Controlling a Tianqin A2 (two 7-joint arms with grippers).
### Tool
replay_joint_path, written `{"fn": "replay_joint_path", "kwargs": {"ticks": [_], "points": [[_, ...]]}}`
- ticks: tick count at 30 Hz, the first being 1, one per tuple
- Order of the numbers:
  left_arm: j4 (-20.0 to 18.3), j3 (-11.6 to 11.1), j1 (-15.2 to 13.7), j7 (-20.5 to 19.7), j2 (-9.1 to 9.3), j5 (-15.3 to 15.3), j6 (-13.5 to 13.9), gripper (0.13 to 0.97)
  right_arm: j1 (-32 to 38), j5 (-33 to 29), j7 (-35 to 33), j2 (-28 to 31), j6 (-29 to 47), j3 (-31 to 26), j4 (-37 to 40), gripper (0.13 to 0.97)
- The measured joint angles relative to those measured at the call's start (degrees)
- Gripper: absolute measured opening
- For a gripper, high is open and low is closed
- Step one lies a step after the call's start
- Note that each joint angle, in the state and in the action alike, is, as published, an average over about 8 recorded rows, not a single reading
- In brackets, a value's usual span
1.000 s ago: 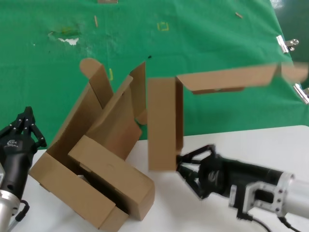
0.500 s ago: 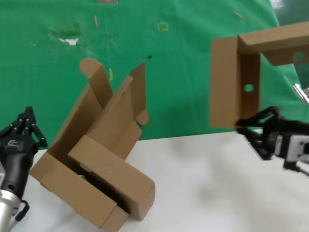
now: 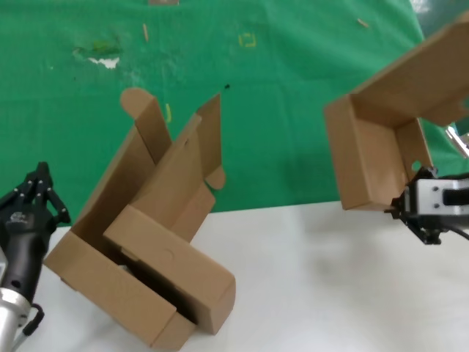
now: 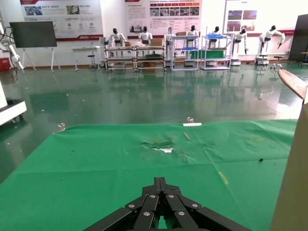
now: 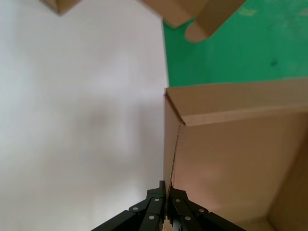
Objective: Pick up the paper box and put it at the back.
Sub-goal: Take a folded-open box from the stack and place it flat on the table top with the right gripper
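The paper box, shallow brown cardboard with its lid hanging open, is held in the air at the right, tilted, over the near edge of the green cloth. My right gripper is shut on the box's lower wall. In the right wrist view the gripper pinches the thin edge of the box, with the green cloth beyond it. My left gripper is shut and empty, parked at the left beside the cartons; it also shows in the left wrist view.
A bigger brown carton with open flaps leans over a long brown carton at the left of the white tabletop. A metal clip sits at the cloth's right edge. A ragged white patch marks the far cloth.
My right gripper has carried the paper box from the table's middle to the right and slightly downward, and the box has tilted. The left arm has not moved.
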State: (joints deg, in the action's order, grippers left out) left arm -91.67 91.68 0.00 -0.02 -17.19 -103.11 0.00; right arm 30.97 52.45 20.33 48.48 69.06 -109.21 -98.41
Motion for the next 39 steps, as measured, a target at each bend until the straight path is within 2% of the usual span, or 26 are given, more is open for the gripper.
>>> {"fn": "replay_joint_path", "kwargs": {"ticks": [7, 15, 25, 39], "points": [[0.0, 0.0, 0.0, 0.0, 0.0, 0.0, 0.0, 0.14, 12.0, -5.8, 0.1, -8.4, 7.2, -8.4, 10.3, 0.138], [0.0, 0.0, 0.0, 0.0, 0.0, 0.0, 0.0, 0.14, 21.9, -11.4, -2.2, -18.7, 7.8, -16.0, 25.6, 0.138], [0.0, 0.0, 0.0, 0.0, 0.0, 0.0, 0.0, 0.14, 27.5, -15.5, -3.2, -26.1, 4.8, -21.0, 39.4, 0.137], [0.0, 0.0, 0.0, 0.0, 0.0, 0.0, 0.0, 0.14, 32.2, -18.5, -0.8, -33.5, -3.4, -23.5, 54.2, 0.137]]}}
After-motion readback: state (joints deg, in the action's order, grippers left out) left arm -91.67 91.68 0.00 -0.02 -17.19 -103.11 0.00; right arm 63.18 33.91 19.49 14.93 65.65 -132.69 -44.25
